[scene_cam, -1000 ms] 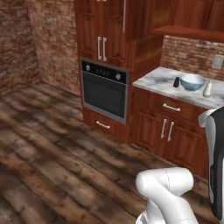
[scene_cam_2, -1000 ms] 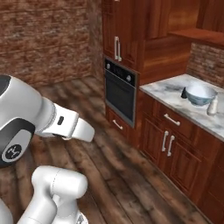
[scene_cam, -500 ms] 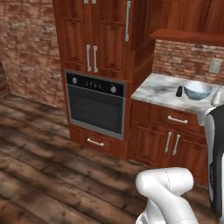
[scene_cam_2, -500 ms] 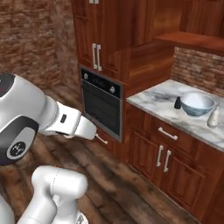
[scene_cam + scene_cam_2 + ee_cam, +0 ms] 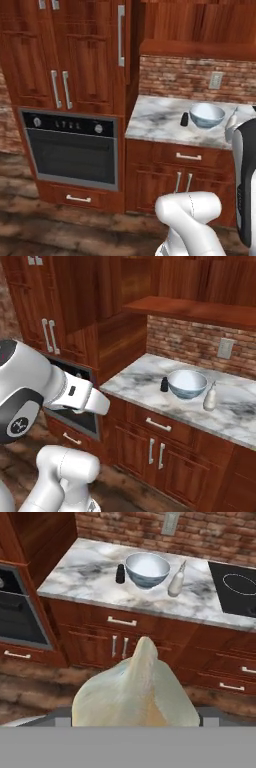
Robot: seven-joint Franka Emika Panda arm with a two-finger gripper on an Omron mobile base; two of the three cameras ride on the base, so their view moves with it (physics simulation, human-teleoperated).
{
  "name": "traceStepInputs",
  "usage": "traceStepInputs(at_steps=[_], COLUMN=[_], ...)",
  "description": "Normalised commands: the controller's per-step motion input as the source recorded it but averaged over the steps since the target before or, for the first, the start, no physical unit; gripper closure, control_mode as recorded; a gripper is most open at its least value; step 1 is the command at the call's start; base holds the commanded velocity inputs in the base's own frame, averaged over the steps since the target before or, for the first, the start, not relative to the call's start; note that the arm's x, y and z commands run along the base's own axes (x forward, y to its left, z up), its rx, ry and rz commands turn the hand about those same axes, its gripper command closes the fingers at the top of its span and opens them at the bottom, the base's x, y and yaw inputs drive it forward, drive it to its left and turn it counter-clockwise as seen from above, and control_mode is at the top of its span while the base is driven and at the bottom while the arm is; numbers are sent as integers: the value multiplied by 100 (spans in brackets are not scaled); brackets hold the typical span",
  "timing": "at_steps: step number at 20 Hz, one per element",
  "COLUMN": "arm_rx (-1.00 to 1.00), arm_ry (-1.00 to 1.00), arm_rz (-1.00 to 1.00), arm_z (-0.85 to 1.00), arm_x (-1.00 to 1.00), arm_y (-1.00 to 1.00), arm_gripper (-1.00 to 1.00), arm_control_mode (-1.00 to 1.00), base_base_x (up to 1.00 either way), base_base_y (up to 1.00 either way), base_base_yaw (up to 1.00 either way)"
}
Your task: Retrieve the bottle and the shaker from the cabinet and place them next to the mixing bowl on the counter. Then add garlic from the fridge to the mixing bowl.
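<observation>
A big pale off-white garlic [image 5: 137, 692] fills the lower middle of the hand view, held close to the camera with my gripper shut on it; the fingertips are hidden behind it. Ahead lies the white marble counter [image 5: 85, 577] [image 5: 155, 122] [image 5: 135, 383]. On it stands the mixing bowl [image 5: 147, 569] [image 5: 206, 115] [image 5: 187, 383]. The dark shaker [image 5: 120, 573] [image 5: 184, 119] [image 5: 164, 384] stands just left of the bowl, the cream bottle [image 5: 176, 582] [image 5: 231, 122] [image 5: 210, 397] just right of it. The cabinet door [image 5: 126, 50] with its long bar handle is on the tall cupboard beside the counter's left end. The fridge is out of view.
A black built-in oven [image 5: 70, 150] [image 5: 15, 612] sits left of the counter, under tall wooden cupboards. Drawers and doors [image 5: 120, 644] front the counter base. A black cooktop [image 5: 235, 587] lies at the counter's right. A wooden shelf [image 5: 200, 47] overhangs the brick back wall.
The whole picture has shifted: the base has driven and turned toward the counter, which now looks nearer and more central. Bowl, shaker and bottle keep their places on it.
</observation>
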Motion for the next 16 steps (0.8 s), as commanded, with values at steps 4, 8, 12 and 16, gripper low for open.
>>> traceStepInputs(at_steps=[4, 8, 12, 16], arm_rx=[0, 0, 0, 0], arm_ry=[0, 0, 0, 0], arm_rz=[0, 0, 0, 0], arm_z=[0, 0, 0, 0], arm_x=[0, 0, 0, 0], arm_y=[0, 0, 0, 0], arm_gripper=[100, 100, 100, 100], arm_control_mode=[100, 100, 100, 100], base_base_x=[100, 100, 84, 35], base_base_y=[-25, 0, -16, -18], base_base_yaw=[-38, -11, 2, -10])
